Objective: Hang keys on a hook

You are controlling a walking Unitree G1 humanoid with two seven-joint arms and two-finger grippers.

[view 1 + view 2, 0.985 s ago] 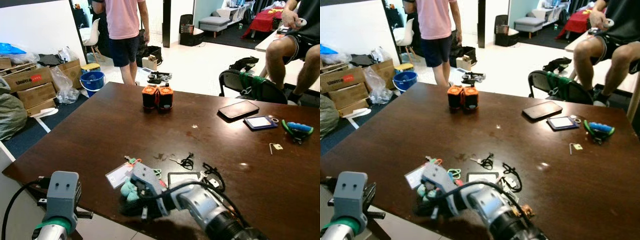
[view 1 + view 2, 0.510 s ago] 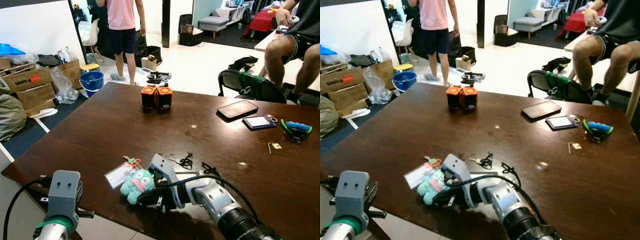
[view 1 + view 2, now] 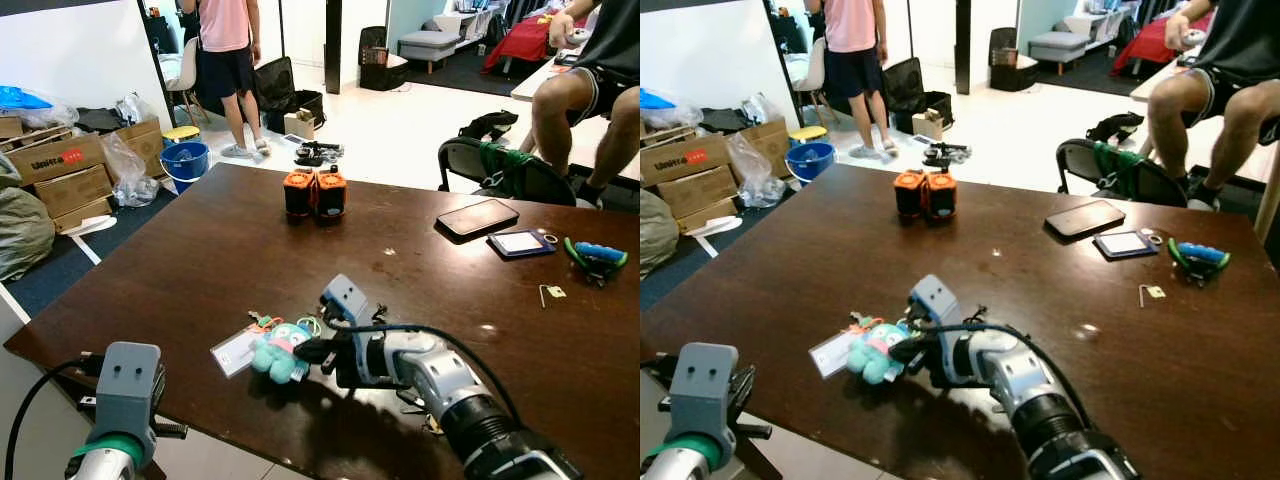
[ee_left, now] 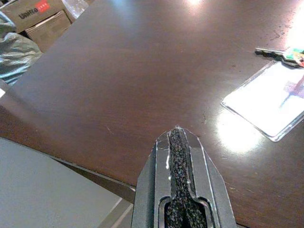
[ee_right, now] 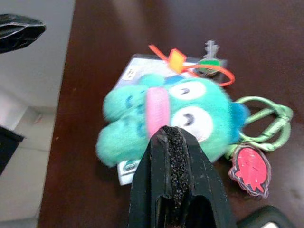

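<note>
A cluttered room surrounds the dark table [image 3: 200, 240]. The right gripper [image 3: 312, 352], fingers pressed together on nothing, noses against the plush [image 3: 277, 350] from the right, beside the keys [image 5: 211, 59], likely lining up. The left gripper [image 4: 176, 142], clenched, idles at the table's edge.

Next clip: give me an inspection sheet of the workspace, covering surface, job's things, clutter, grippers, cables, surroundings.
Surface: dark brown wooden table, glossy, with small specks.
Job's things: key bunch with teal plush toy, green cord loop and clear card holder near the front edge; no hook seen.
Clutter: two orange-and-black cylinders, phone, blue-framed card, green-and-blue pliers, small metal bracket, black cords.
Grippers: right gripper shut, at the plush toy; left gripper shut, at the table's front edge.
Cables: black cable on the left arm.
Surroundings: cardboard boxes, blue bucket, chair, one person standing, one seated.
</note>
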